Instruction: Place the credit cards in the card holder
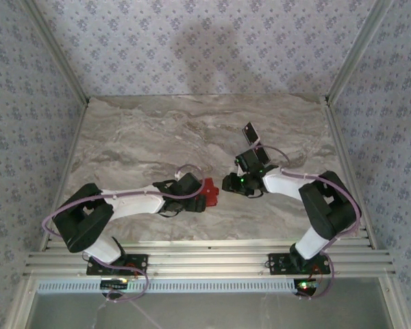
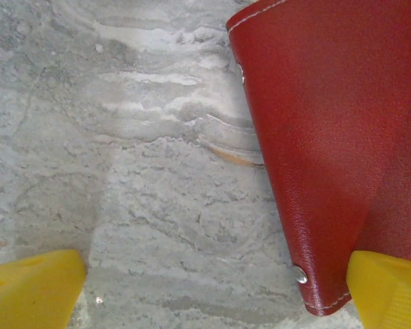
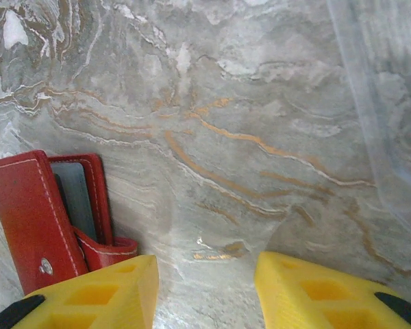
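The card holder point(image 1: 210, 192) is a red wallet near the table's middle. In the left wrist view the card holder point(image 2: 329, 137) fills the right side, and its lower corner rests against my right yellow finger point(image 2: 387, 291). My left gripper point(image 2: 216, 288) stands wide open at the card holder. In the right wrist view the card holder point(image 3: 27, 219) lies open with a dark grey card point(image 3: 72, 195) in its pocket. My right gripper point(image 3: 209, 281) is part open, with bare marble showing between its fingers. A black credit card point(image 1: 251, 131) lies behind my right gripper point(image 1: 227, 182).
The marble table point(image 1: 137, 137) is boxed in by patterned walls on three sides. An aluminium rail point(image 1: 205, 260) carrying both arm bases runs along the near edge. My left gripper point(image 1: 200, 195) and the right one nearly face each other across the wallet.
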Controlling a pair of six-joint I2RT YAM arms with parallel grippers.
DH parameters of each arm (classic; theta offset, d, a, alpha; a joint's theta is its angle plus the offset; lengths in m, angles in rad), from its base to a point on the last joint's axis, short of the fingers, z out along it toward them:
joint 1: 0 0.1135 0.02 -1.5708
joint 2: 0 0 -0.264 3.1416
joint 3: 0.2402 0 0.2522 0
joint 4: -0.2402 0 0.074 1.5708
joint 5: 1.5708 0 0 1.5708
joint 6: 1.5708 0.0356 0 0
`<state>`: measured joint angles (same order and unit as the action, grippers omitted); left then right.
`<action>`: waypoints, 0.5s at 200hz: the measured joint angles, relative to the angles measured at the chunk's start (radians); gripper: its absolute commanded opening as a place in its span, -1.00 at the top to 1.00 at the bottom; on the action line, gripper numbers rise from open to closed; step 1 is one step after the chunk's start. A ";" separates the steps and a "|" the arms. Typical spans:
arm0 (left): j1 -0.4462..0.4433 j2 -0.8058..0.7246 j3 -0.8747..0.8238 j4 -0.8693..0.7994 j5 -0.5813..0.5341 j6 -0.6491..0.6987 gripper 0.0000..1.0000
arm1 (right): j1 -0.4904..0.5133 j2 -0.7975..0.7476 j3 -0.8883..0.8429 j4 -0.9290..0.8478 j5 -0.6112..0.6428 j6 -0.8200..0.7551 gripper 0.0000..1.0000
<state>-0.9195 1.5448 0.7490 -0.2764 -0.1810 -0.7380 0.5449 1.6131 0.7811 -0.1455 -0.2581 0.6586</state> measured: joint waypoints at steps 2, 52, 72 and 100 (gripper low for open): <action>0.000 0.000 0.000 0.000 0.000 0.000 -1.00 | 0.000 -0.002 0.000 -0.002 0.000 0.000 0.07; 0.000 0.000 0.000 0.000 0.000 0.000 -0.99 | 0.049 -0.004 0.038 -0.062 0.019 0.000 0.07; 0.000 0.000 0.000 0.000 0.000 0.000 -0.99 | 0.075 0.023 0.075 -0.069 0.019 0.000 0.07; 0.000 0.000 0.000 0.000 0.000 0.000 -1.00 | 0.095 0.078 0.114 -0.069 0.027 0.000 0.08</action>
<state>-0.9195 1.5444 0.7490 -0.2764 -0.1814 -0.7380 0.6395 1.6913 0.8948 -0.2150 -0.2314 0.6582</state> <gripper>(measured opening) 0.997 0.466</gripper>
